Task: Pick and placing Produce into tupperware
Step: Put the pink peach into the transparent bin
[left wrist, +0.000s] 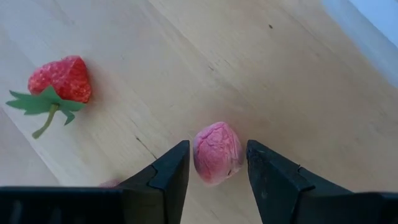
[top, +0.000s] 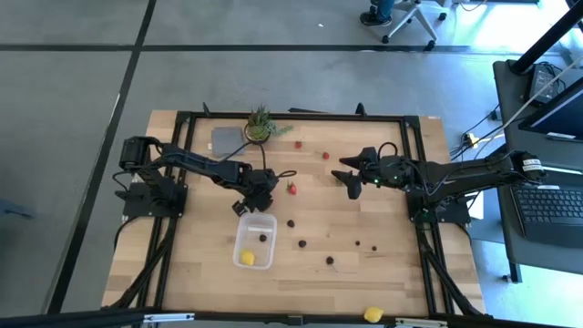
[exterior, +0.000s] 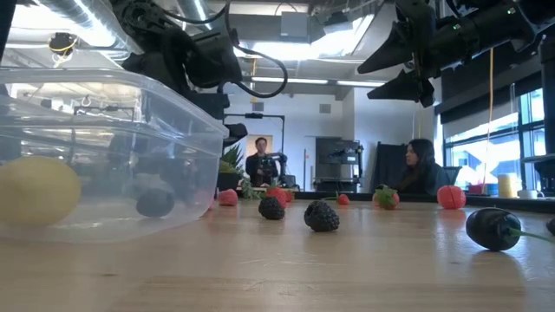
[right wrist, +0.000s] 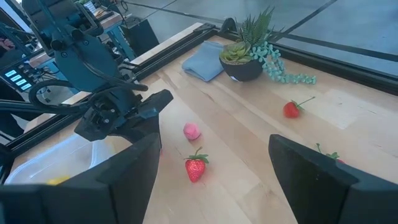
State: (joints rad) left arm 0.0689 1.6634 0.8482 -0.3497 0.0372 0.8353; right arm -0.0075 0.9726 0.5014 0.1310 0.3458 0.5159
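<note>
A pink fruit piece (left wrist: pixel 216 152) lies on the wooden table between the two fingers of my left gripper (left wrist: pixel 217 168), which points steeply down and stands open a little wider than the piece. A red strawberry (left wrist: pixel 62 78) lies just beside it. The clear tupperware (top: pixel 254 241) stands close by toward the near edge, with a yellow lemon piece (top: pixel 247 258) and a dark berry (top: pixel 262 238) inside. My right gripper (top: pixel 349 178) hangs open above the table's right half, holding nothing. My left gripper's fingers (left wrist: pixel 174 171) stand close on either side of the pink piece, coming from above. A sliver of table seems to show on each side, and I cannot tell whether they touch it. The piece rests on the table.
A potted plant (top: pixel 260 125) and a flat grey square (top: pixel 225 138) sit at the far edge. Dark berries (top: pixel 301 242) and red pieces (top: pixel 324 156) are scattered over the middle. A lemon piece (top: pixel 373 314) lies at the near edge. People show in the room behind the table.
</note>
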